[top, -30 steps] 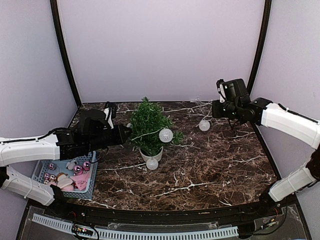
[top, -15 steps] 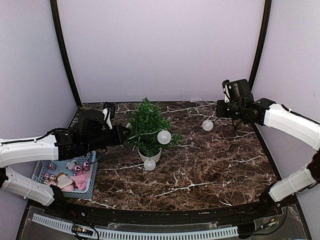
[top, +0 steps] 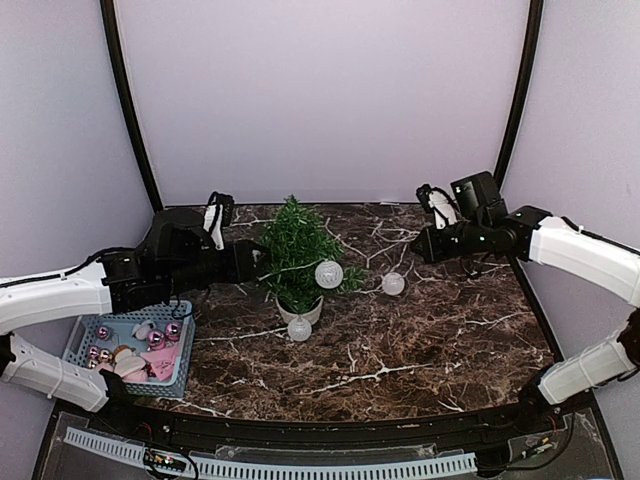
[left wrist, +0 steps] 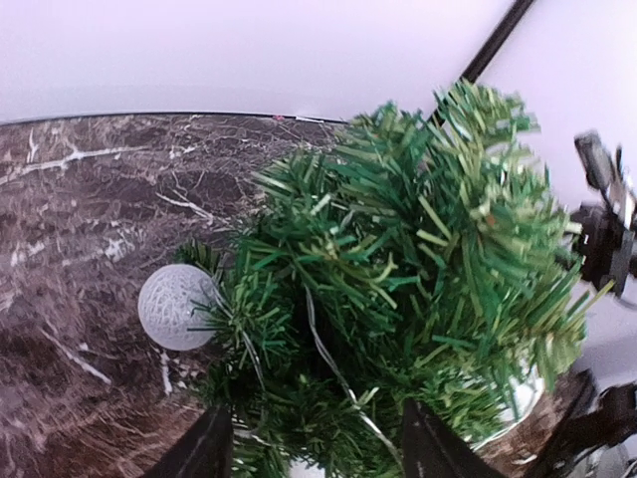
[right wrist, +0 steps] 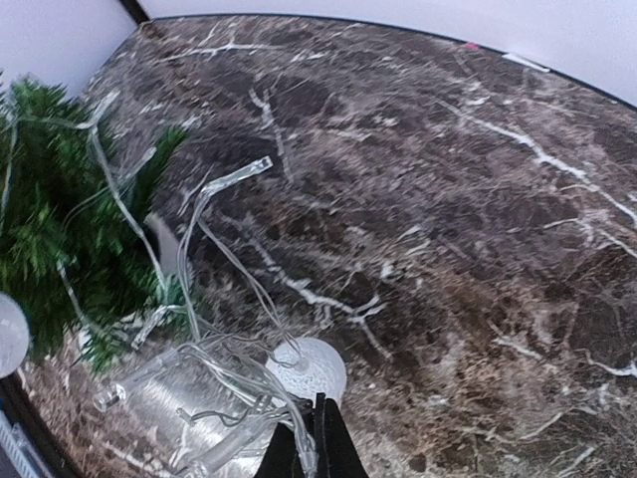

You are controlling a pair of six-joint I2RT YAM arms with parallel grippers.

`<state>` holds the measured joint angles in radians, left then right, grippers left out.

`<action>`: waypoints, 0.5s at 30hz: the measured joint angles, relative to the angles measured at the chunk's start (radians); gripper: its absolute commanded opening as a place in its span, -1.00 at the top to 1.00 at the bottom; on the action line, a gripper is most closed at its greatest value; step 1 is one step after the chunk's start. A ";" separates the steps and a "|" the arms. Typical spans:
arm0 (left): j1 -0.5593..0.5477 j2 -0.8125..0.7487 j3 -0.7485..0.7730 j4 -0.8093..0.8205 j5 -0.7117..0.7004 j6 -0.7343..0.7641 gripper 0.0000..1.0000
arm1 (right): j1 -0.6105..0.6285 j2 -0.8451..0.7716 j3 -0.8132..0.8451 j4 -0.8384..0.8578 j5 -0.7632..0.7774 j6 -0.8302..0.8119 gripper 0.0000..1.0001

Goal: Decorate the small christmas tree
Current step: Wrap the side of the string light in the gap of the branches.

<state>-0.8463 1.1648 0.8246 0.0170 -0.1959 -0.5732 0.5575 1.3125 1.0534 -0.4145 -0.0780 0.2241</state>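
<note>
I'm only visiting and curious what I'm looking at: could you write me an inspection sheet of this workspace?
Surface: dark marbled table; no spills seen.
Job's things: small christmas tree upright in its white pot; light string draped across it; one ball light in front of the pot.
Clutter: blue basket holding pink baubles, near left corner.
Grippers: left gripper open at the tree; right gripper shut on the light string.
Cables: black cable looped at the right wrist.
Surroundings: lilac walls, black frame posts.
</note>
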 measured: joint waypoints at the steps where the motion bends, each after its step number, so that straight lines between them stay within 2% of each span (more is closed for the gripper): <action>1: 0.000 -0.011 0.010 -0.016 -0.009 0.013 -0.34 | 0.002 -0.002 0.000 -0.014 -0.026 -0.004 1.00; 3: 0.000 -0.047 0.013 -0.042 -0.031 0.034 -0.38 | 0.011 -0.014 0.000 -0.055 -0.085 -0.010 1.00; 9: -0.016 -0.212 0.003 -0.093 -0.045 0.099 -0.30 | 0.024 -0.059 -0.005 -0.109 -0.241 0.030 1.00; 11: -0.072 -0.243 -0.022 -0.068 -0.045 0.124 -0.29 | 0.037 -0.064 -0.018 -0.102 -0.294 0.063 1.00; 15: -0.270 -0.221 -0.096 0.033 -0.043 0.163 -0.32 | 0.065 -0.063 -0.047 -0.083 -0.385 0.123 1.00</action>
<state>-1.1160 0.9436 0.7288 0.0498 -0.2394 -0.4103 0.6224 1.2491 1.0065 -0.4976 -0.4625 0.3470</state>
